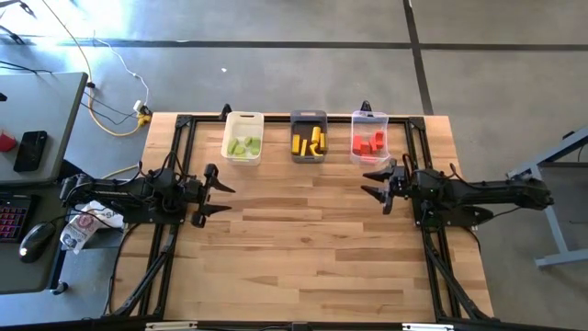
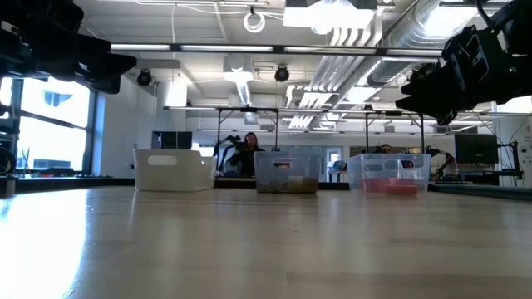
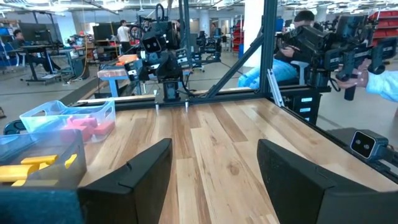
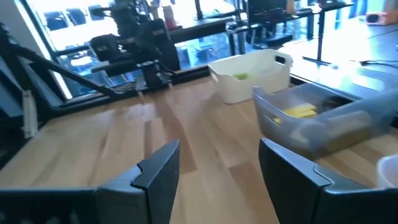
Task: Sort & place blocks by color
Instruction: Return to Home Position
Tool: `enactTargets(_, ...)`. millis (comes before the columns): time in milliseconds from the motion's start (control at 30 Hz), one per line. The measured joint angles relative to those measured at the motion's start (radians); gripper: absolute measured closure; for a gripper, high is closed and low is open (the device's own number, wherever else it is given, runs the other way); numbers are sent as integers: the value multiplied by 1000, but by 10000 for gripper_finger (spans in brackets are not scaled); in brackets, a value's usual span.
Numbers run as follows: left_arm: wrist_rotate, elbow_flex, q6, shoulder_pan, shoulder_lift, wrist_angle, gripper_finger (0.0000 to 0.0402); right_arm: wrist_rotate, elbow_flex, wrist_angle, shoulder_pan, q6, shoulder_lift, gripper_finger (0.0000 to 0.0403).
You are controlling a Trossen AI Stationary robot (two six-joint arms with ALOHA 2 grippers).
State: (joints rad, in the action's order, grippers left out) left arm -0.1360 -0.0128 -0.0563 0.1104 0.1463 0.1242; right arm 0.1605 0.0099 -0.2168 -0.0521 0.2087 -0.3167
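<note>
Empty and spread, left gripper (image 1: 219,198) and right gripper (image 1: 369,183) hover mid-table. Green blocks (image 1: 243,145) in white bin (image 1: 244,116), yellow blocks (image 1: 312,142) in grey bin (image 1: 309,115), red blocks (image 1: 369,143) in clear bin (image 1: 369,116), so I reckon I'm just homing both arms.

Left arm (image 1: 138,191) retracted, mid-left of high view; left gripper (image 1: 217,197) fingers apart, facing centre. Right arm (image 1: 478,193) mirrored mid-right; right gripper (image 1: 371,184) fingers apart.

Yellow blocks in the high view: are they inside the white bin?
No, the yellow blocks lie in the middle dark bin, while the white bin holds green blocks.
</note>
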Motion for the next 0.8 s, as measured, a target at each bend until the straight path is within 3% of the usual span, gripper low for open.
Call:
enactTargets(600, 0, 0, 0, 0, 0, 0, 177, 77, 0, 135, 0, -18, 57, 199)
enactTargets(800, 0, 0, 0, 0, 0, 0, 177, 112, -1, 161, 0, 43, 56, 199)
